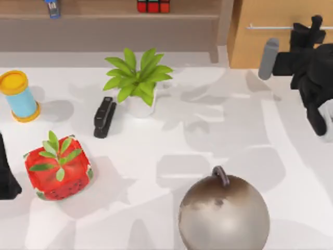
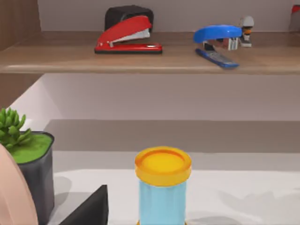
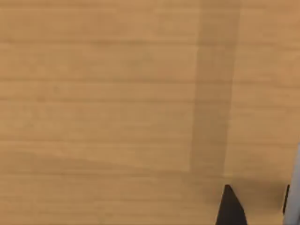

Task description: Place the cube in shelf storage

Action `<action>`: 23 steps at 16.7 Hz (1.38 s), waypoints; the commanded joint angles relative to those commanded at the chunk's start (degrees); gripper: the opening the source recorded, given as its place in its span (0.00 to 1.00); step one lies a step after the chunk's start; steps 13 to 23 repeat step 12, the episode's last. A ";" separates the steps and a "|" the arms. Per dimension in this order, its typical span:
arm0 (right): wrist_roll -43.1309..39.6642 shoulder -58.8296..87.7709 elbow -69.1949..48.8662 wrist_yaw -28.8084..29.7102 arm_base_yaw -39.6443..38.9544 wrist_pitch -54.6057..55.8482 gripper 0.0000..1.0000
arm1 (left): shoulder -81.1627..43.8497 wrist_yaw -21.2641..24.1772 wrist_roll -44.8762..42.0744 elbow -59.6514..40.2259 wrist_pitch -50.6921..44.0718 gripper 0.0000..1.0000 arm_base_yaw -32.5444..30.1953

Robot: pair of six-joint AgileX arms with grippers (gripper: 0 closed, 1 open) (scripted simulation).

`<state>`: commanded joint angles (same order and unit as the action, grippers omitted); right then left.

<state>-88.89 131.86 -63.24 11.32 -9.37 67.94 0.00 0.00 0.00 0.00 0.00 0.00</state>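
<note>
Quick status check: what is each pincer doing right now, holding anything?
Left pincer: parked at the table's left edge; open or shut cannot be told.
Right pincer: at the wooden drawer cabinet; cannot be told.

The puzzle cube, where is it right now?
In the top view the cube sits on the shelf storage board at the table's back, behind the potted plant.

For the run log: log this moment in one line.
puzzle cube: on wooden shelf | right gripper: by drawer cabinet | left arm: parked
</note>
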 joint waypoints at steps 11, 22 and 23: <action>0.00 0.00 0.00 0.00 0.00 0.00 1.00 | 0.00 0.00 0.00 0.00 0.00 1.00 0.00; 0.00 0.00 0.00 0.00 0.00 0.00 1.00 | 0.00 0.00 0.00 0.00 0.00 1.00 0.00; 0.00 0.00 0.00 0.00 0.00 0.00 1.00 | 0.00 0.00 0.00 0.00 0.00 1.00 0.00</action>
